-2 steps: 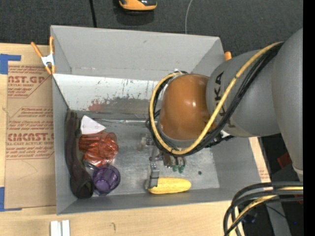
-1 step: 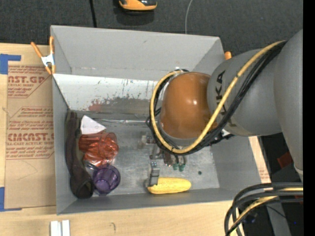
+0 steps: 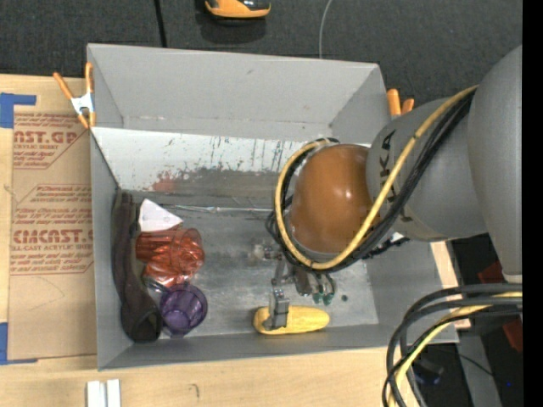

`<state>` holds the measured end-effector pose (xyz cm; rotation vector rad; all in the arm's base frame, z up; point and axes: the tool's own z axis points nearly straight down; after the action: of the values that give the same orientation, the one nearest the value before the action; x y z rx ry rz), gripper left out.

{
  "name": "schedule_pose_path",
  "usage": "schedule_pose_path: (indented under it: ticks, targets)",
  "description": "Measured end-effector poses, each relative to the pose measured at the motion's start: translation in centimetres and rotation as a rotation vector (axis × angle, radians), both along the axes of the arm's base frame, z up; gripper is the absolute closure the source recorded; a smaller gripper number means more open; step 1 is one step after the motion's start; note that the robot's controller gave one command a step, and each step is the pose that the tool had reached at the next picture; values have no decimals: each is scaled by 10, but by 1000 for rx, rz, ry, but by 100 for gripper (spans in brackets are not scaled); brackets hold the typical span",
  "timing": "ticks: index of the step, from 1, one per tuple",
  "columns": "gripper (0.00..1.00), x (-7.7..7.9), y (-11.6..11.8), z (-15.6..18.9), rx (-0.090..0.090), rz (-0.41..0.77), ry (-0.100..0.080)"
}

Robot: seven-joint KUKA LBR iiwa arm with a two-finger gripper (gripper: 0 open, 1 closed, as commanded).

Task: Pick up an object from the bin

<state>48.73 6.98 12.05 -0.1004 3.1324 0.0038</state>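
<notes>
One camera looks down into the grey metal bin [image 3: 237, 100] from above, tilted somewhat so the bin's far wall shows as a broad slope. It sits fairly near: the bin spans most of the width (the arm [image 3: 501, 168], entering from the right, looms large beneath it).

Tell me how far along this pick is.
Done: the pincer is down at the left end of the yellow banana-shaped thing, near the front wall of the bin. In hand: nothing clearly gripped; the thing lies on the floor. Left: a secure grip and the lift out.
</notes>
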Motion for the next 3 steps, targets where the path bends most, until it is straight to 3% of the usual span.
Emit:
schedule_pose_path:
  ticks: [1, 2, 3]
  targets:
    - [0, -2, -12, -13, -2, 17, 5]
    - [0, 11, -52, -23, -3, 262, 8]
    - [0, 7, -59, -35, -5, 315, 7]
